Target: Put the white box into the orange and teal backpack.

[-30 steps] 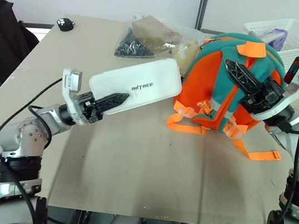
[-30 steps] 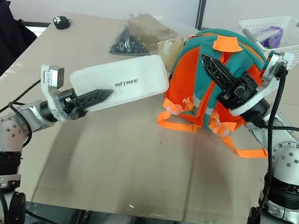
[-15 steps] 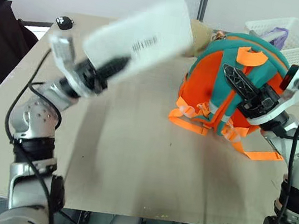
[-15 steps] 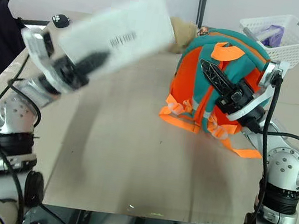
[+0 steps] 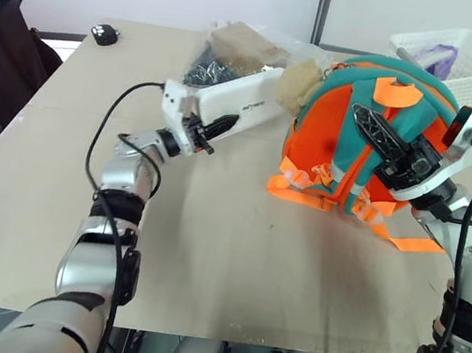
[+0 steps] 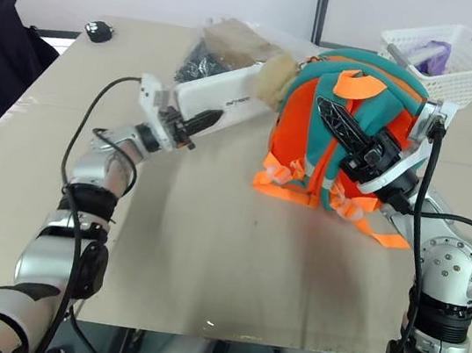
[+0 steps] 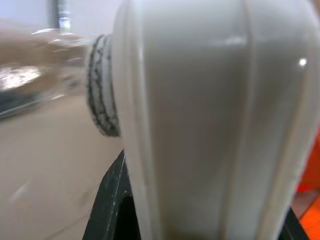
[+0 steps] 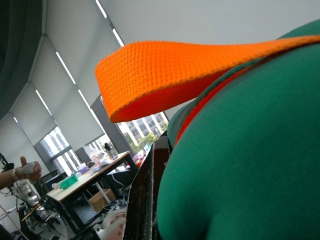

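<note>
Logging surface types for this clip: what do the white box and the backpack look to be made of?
The white box: likely hard plastic, smooth and slightly glossy, with moulded ridges and highlights in the left wrist view. The orange and teal backpack: soft woven fabric, matte, bulging; its orange strap shows a coarse webbing weave, probably nylon.

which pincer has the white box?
The left pincer: it grips the white box, angled toward the backpack. The right pincer is shut on the backpack instead.

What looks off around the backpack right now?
Nothing is spilled or damaged. The backpack is propped up off the table by the right gripper, and the box in the left gripper butts against its side.
</note>
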Motion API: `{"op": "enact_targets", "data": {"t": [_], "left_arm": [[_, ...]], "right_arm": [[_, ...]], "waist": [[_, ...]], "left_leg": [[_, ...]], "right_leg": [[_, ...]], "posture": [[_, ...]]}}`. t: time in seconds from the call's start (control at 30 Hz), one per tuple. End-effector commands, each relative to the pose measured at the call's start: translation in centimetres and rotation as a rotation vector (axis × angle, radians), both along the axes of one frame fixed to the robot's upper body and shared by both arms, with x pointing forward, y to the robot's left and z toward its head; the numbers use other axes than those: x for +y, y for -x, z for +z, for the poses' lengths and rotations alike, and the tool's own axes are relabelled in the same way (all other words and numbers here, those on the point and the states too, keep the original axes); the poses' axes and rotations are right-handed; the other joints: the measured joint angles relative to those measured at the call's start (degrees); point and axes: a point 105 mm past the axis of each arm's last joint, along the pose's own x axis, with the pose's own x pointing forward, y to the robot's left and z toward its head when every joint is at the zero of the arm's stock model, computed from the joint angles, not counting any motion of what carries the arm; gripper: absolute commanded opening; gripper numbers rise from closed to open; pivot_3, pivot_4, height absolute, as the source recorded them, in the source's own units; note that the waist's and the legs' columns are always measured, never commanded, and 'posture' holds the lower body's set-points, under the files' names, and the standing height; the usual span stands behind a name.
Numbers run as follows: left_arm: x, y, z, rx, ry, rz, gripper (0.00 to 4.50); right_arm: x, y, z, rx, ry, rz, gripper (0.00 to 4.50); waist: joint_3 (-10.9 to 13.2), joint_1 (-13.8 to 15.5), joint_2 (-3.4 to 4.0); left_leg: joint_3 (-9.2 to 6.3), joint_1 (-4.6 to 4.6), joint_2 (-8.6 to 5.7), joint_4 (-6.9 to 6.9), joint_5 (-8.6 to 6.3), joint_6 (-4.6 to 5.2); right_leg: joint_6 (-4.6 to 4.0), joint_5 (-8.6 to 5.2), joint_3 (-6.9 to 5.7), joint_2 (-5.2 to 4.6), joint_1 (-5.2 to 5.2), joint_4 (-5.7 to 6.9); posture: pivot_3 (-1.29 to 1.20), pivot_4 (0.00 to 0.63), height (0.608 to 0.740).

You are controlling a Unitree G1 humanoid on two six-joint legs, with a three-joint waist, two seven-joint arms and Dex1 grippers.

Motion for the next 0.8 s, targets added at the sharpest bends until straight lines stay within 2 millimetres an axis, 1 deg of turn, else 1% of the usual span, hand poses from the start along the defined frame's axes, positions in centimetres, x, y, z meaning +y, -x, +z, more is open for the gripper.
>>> {"op": "enact_targets", "data": {"t": [0.03, 0.1, 0.23, 0.33, 0.4, 0.47, 0.6, 0.67, 0.8], "left_arm": [[-0.3, -0.1, 2.0, -0.08, 0.003, -0.057, 1.05], [-0.4, 0.2, 2.7, -0.087, 0.062, -0.111, 1.05], [0.7, 2.3, 6.2, -0.074, 0.31, -0.306, 1.05], [1.6, 3.2, 7.2, -0.06, 0.366, -0.362, 1.05], [2.6, 4.1, 7.9, -0.044, 0.409, -0.404, 1.05], [2.8, 5.2, 7.5, -0.002, 0.388, -0.459, 1.05], [2.0, 7.1, 5.6, 0.102, 0.285, -0.553, 1.05], [1.6, 7.3, 5.1, 0.117, 0.25, -0.554, 1.05], [0.9, 7.1, 4.7, 0.098, 0.195, -0.544, 1.05]], "right_arm": [[-0.1, 0.9, 1.4, -0.074, -0.019, 0.0, 0.02], [-0.1, 1.1, 1.2, -0.071, -0.014, 0.003, 0.02], [-0.1, 1.5, 0.3, -0.054, 0.013, 0.019, 0.02], [-0.1, 1.8, -0.2, -0.047, 0.028, 0.019, 0.02], [-0.2, 1.7, -0.6, -0.038, 0.034, 0.013, 0.02], [-0.2, 1.5, -0.8, -0.034, 0.038, 0.002, 0.02], [-0.1, 1.4, -0.8, -0.04, 0.038, -0.002, 0.02], [-0.1, 1.3, -0.7, -0.043, 0.038, -0.002, 0.02], [0.0, 1.2, -0.6, -0.047, 0.036, 0.0, 0.02]], "waist": [[0.0, -0.43, 0.0], [0.0, -0.57, 0.01], [0.0, -0.75, 0.0], [0.0, -0.89, 0.0], [0.0, -0.94, 0.0], [0.0, -1.12, 0.0], [-0.01, -1.24, 0.01], [0.0, -1.0, 0.0], [0.0, -0.92, 0.0]], "left_leg": [[0.04, 0.03, 0.01, 0.0, 0.0, 0.0], [0.08, 0.08, 0.03, -0.03, 0.0, 0.0], [0.04, -0.03, 0.03, 0.03, 0.0, 0.01], [0.0, -0.08, 0.01, 0.06, -0.01, 0.01], [-0.01, -0.06, 0.01, 0.07, 0.0, 0.01], [0.0, -0.04, 0.01, 0.09, 0.0, 0.01], [0.03, 0.06, 0.0, 0.09, 0.0, 0.01], [0.02, 0.06, 0.0, 0.11, 0.0, 0.01], [0.05, 0.09, 0.0, 0.18, 0.0, 0.0]], "right_leg": [[0.0, 0.0, 0.05, 0.01, -0.01, 0.04], [0.0, 0.0, 0.11, 0.02, -0.02, 0.1], [0.0, 0.0, 0.08, 0.02, -0.09, 0.13], [0.0, 0.0, 0.05, 0.03, -0.12, 0.15], [0.0, 0.0, 0.05, 0.03, -0.12, 0.18], [0.0, 0.0, 0.06, 0.04, -0.12, 0.25], [0.0, 0.0, 0.13, 0.04, -0.12, 0.37], [0.0, 0.0, 0.13, 0.05, -0.12, 0.42], [0.0, 0.0, 0.18, 0.03, -0.12, 0.52]], "posture": [[0.0, 0.15, 0.74], [0.0, 0.15, 0.74], [0.0, 0.15, 0.74], [0.0, 0.15, 0.74], [0.0, 0.15, 0.74], [0.0, 0.15, 0.74], [0.0, 0.15, 0.74], [0.0, 0.15, 0.74], [0.0, 0.15, 0.74]]}}
